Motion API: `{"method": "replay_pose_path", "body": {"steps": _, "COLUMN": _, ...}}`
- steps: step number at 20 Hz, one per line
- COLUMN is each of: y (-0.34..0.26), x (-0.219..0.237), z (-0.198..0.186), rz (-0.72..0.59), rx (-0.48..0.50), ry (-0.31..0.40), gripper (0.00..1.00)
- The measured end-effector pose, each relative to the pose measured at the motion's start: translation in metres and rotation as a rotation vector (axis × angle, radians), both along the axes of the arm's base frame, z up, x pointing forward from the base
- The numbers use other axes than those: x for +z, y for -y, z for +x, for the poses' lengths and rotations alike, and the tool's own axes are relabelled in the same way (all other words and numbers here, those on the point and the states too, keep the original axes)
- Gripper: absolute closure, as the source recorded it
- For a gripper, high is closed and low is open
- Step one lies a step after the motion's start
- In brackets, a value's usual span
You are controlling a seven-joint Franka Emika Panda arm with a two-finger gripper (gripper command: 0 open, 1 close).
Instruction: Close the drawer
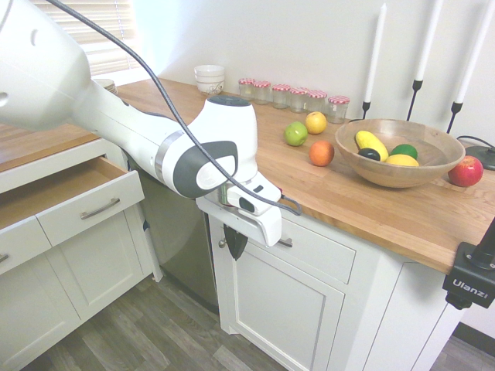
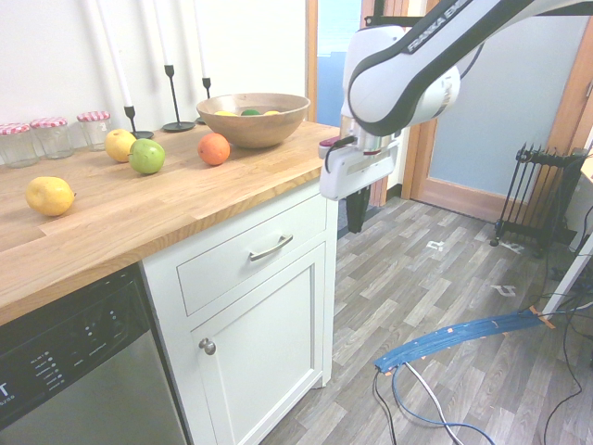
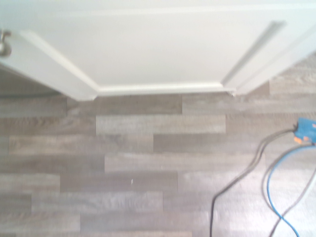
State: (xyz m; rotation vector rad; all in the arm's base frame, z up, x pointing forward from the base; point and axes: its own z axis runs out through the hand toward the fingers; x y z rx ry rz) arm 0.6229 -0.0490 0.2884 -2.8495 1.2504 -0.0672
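Drawer [image 2: 250, 252], white and flat-fronted with a slim curved silver handle [image 2: 271, 247], sits flush in the cabinet just under the wooden table [image 2: 139, 209] edge, its front closed in the second exterior view. The robot's hand [image 2: 357, 221] hangs in front of the cabinet near the table's corner, pointing straight down over the grey plank floor [image 2: 435, 278], its dark fingers pressed together and pinching nothing, apart from the drawer front. In the first exterior view the hand [image 1: 234, 246] hangs beside the same drawer's handle [image 1: 285, 242]. Below the drawer a white cabinet door [image 2: 264, 357] with a small round knob [image 2: 208, 346] stands shut, and a dark-panelled dishwasher [image 2: 74, 371] lies to its left. A second white drawer [image 1: 85, 202] at the left of the first exterior view stands pulled out, showing brown wood inside. On the table a wooden bowl [image 1: 387, 171] holds fruit, with an orange [image 1: 321, 153], a green apple [image 1: 295, 134], a yellow apple [image 1: 315, 122] and a red apple [image 1: 465, 171] around it. Lidded glass jars [image 1: 298, 97] line the far wall beside stacked white bowls [image 1: 209, 79], and tall white candles [image 1: 377, 54] rise behind the wooden bowl.
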Motion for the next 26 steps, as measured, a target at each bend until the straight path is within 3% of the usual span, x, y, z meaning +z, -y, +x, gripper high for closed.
{"method": "replay_pose_path", "body": {"steps": 7, "y": 0.021, "x": 0.056, "z": -0.097, "rz": 0.026, "rx": 0.02, "ry": 0.028, "gripper": 1.0}}
{"method": "replay_pose_path", "body": {"steps": 11, "y": 0.02, "x": 0.066, "z": -0.16, "rz": 0.038, "rx": 0.019, "ry": 0.044, "gripper": 1.0}}
{"method": "replay_pose_path", "body": {"steps": 12, "y": 0.018, "x": 0.063, "z": -0.175, "rz": 0.038, "rx": 0.021, "ry": 0.046, "gripper": 0.0}}
{"method": "replay_pose_path", "body": {"steps": 16, "y": 0.013, "x": 0.056, "z": -0.209, "rz": 0.034, "rx": 0.025, "ry": 0.048, "gripper": 0.0}}
{"method": "replay_pose_path", "body": {"steps": 26, "y": 0.011, "x": 0.054, "z": -0.214, "rz": 0.029, "rx": 0.028, "ry": 0.05, "gripper": 0.0}}
